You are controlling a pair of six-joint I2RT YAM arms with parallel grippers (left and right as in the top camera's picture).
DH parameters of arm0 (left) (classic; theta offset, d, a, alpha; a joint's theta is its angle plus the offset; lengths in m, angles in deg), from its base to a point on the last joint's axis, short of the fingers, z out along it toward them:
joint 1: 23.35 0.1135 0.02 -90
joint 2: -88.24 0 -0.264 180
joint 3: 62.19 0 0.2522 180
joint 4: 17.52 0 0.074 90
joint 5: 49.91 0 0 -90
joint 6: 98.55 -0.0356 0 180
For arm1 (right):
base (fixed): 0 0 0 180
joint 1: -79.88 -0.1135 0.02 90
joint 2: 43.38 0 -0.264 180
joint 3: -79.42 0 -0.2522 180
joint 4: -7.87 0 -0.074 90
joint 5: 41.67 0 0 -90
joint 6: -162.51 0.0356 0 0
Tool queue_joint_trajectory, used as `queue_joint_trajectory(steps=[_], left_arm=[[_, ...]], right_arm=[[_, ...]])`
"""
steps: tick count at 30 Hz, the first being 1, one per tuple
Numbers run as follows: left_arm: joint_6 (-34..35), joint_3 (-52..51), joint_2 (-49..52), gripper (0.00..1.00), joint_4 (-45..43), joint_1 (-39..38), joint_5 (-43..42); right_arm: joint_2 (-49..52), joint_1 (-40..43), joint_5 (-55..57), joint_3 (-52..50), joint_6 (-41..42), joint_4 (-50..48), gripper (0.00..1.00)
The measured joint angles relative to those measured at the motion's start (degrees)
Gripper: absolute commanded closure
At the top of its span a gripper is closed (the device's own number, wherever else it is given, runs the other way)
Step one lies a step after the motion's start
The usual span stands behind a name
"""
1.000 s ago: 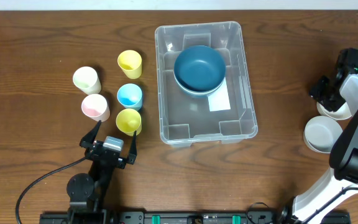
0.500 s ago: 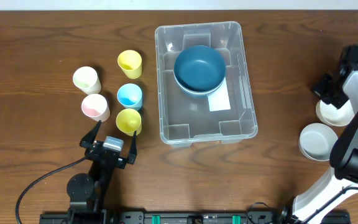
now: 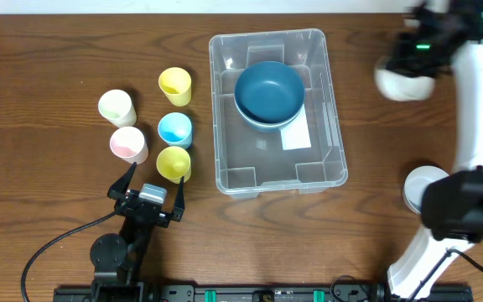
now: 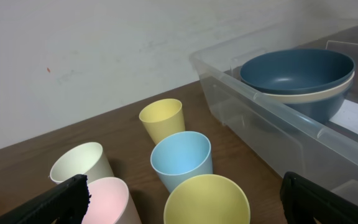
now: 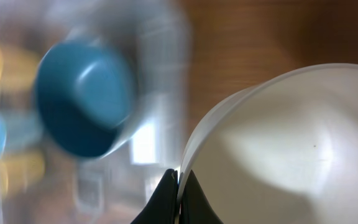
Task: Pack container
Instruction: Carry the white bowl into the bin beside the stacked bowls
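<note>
Desk [image 3: 57, 50]: brown wood grain, carrying all items below.

1. Container [image 3: 262, 159]: clear plastic bin, upright at the centre of the desk with its long side running near to far. A white label [image 3: 294, 136] sat on its base.
2. Blue bowl [image 3: 268, 91]: in the far half of the container, nested upright in a pale bowl [image 4: 328, 94] whose rim showed just under it.
3. Cups, five, all upright in a cluster left of the container: yellow cup [image 3: 174, 85] farthest, cream cup [image 3: 116, 106] at the left, blue cup [image 3: 174, 128] in the middle, pink cup [image 3: 128, 143] near left, yellow-green cup [image 3: 173, 163] nearest.
4. Left fingers [image 3: 127, 178]: spread wide and holding nothing, just near of the cup cluster, the yellow-green cup between them in the wrist view.
5. Right fingers [image 5: 163, 202]: pinched shut on the rim of a white bowl [image 5: 278, 149]. From overhead this bowl appeared blurred, right of the container's far end and apart from it.
6. Second white bowl [image 3: 418, 183]: on the desk at the near right, partly hidden by the right arm.
</note>
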Motion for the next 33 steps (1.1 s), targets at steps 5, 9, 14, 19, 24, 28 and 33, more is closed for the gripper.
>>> queue_joint_trajectory(steps=[5,9,14,19,24,28,33], left_arm=[[0.00,0.00,0.00,0.02,0.00,0.00,0.02],[0.00,0.00,0.00,0.02,0.00,0.00,0.02],[0.00,0.00,0.00,0.02,0.00,0.00,0.02],[0.00,0.00,0.00,0.02,0.00,0.00,0.00],[0.00,0.00,0.00,0.02,0.02,0.00,0.02],[0.00,0.00,0.00,0.02,0.00,0.00,0.02],[0.00,0.00,0.00,0.02,0.00,0.00,0.00]], right_arm=[[0.07,-15.39,3.67,0.00,-3.87,0.90,0.99],[0.07,-23.30,7.28,-0.20,-4.85,1.05,0.99],[0.07,-29.35,11.32,-3.39,-4.63,0.61,0.99],[0.07,-31.41,12.70,-9.46,-2.43,0.63,0.99],[0.07,-31.41,10.47,-16.35,-0.92,0.31,0.99],[0.07,-31.41,9.18,-23.50,-0.17,-5.84,0.98],[0.13,-31.41,8.70,-29.33,0.72,-11.78,0.63]])
